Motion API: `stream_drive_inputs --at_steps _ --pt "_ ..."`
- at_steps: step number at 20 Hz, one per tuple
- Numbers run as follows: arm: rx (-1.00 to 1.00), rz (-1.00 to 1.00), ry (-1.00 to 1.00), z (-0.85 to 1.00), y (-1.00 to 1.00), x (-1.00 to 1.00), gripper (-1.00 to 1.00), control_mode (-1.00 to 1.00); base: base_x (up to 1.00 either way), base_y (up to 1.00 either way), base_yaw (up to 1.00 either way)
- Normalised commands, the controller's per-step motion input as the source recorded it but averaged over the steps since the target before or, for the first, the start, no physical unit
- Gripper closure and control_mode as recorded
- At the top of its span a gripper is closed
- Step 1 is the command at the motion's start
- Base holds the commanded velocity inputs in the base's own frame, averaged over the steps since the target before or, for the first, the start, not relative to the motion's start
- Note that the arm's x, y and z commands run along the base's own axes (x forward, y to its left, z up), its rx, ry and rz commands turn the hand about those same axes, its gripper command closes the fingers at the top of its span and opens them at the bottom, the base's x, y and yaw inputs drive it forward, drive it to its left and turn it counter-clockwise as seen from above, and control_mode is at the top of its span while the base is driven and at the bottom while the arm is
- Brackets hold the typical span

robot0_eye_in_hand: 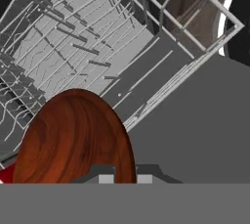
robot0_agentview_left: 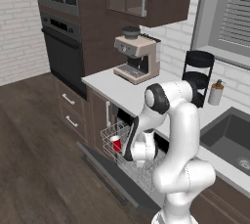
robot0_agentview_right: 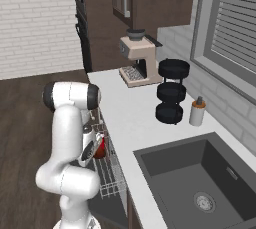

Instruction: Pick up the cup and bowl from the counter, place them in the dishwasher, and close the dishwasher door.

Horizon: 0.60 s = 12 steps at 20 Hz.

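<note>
My gripper point(robot0_eye_in_hand: 124, 176) is shut on the rim of the reddish-brown bowl point(robot0_eye_in_hand: 73, 135), which hangs low over the silver-white wire rack point(robot0_eye_in_hand: 73, 47) of the dishwasher. In the left base view the hand point(robot0_agentview_left: 124, 153) reaches down into the rack point(robot0_agentview_left: 108, 133), right beside the red cup point(robot0_agentview_left: 115, 143), which stands upright inside it. A sliver of the cup point(robot0_eye_in_hand: 4, 175) shows under the bowl. The dishwasher door point(robot0_agentview_left: 105, 176) lies folded down flat below the rack. From the right, the bowl point(robot0_agentview_right: 101, 148) shows as a red patch at the hand, next to the counter point(robot0_agentview_right: 130, 118).
On the counter point(robot0_agentview_left: 122, 93) stand a beige coffee machine point(robot0_agentview_left: 138, 56), a black tiered rack point(robot0_agentview_left: 197, 76) and a beige dispenser bottle point(robot0_agentview_left: 215, 92). A dark sink point(robot0_agentview_left: 229, 137) lies to the right. The black wall oven point(robot0_agentview_left: 63, 52) is at the left, wood floor before it.
</note>
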Motion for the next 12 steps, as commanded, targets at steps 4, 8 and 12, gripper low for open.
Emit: stream_drive_inputs --at_steps 4,8,12 --pt "0.00 0.00 0.02 -0.39 -0.01 0.21 1.00 -1.00 0.00 0.00 0.00" --pt "0.00 0.00 0.06 -0.36 -0.13 0.01 1.00 -1.00 0.00 0.00 0.00" --pt "0.00 0.00 0.07 -0.34 -0.07 0.00 1.00 -1.00 0.00 0.00 0.00"
